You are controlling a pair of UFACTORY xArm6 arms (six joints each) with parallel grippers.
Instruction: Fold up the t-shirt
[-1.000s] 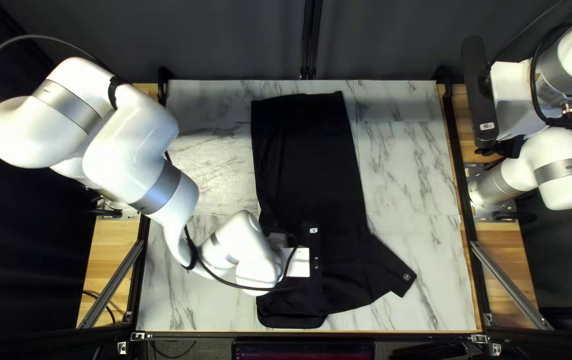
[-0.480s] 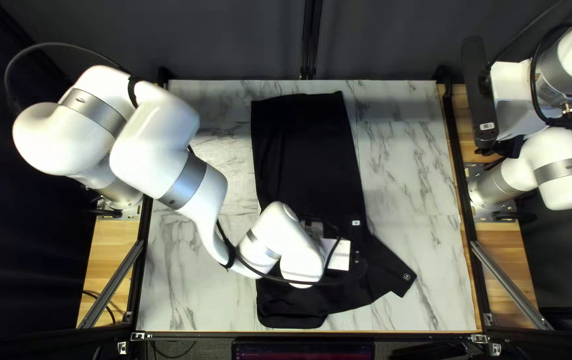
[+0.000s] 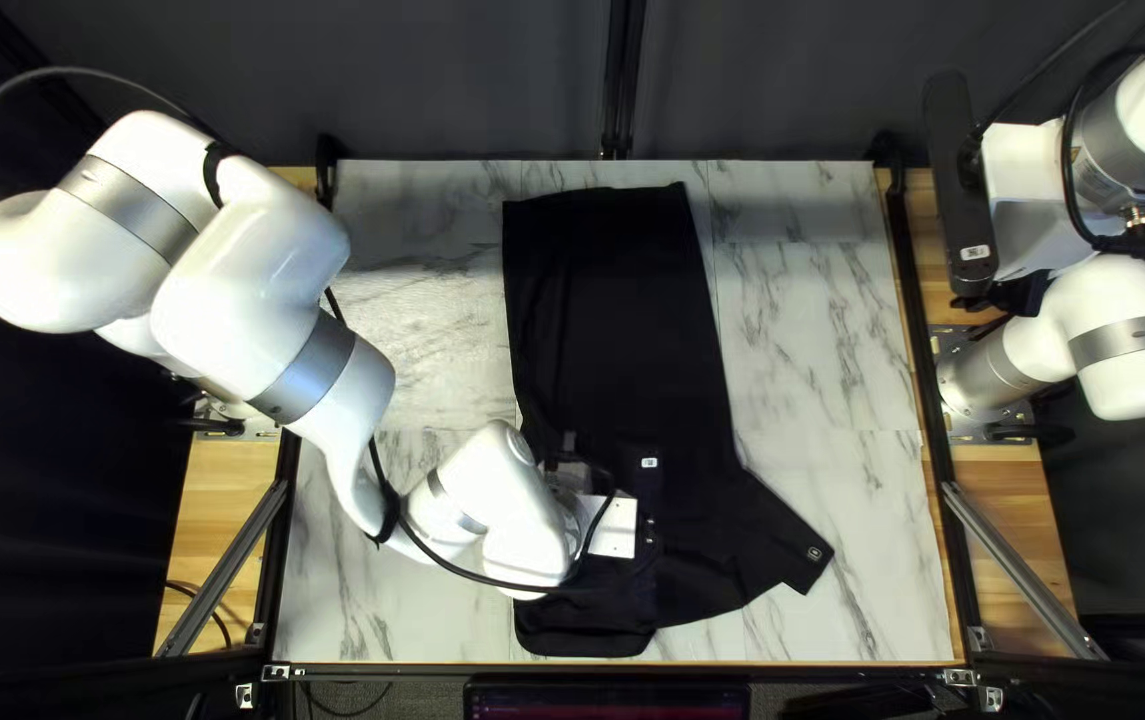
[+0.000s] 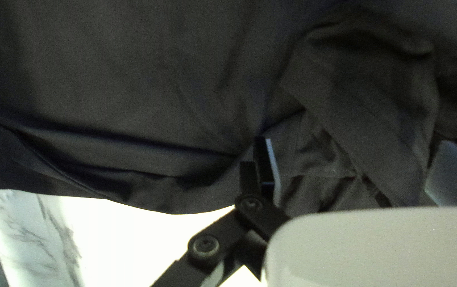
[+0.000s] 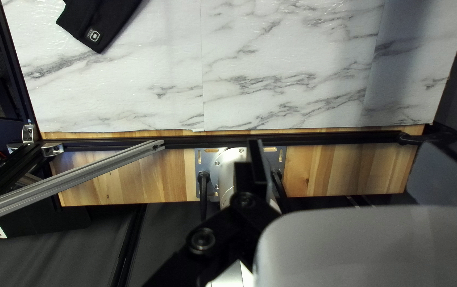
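Table [image 3: 813, 320] — T-shirt [image 3: 613, 320] — left arm [image 3: 253, 294] seemingly low

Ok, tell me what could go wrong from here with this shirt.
My left tool stands open over bunched folds of the black shirt; closing there might catch several layers at once. The sleeve juts out toward the right of the top left view, so a fold could leave it sticking out. My right tool is off the cloth, so a left-only pull may drag the shirt askew.

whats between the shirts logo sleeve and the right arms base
Marble tabletop, then a thin wooden strip and a black rail lie between sleeve and base in the right wrist view.
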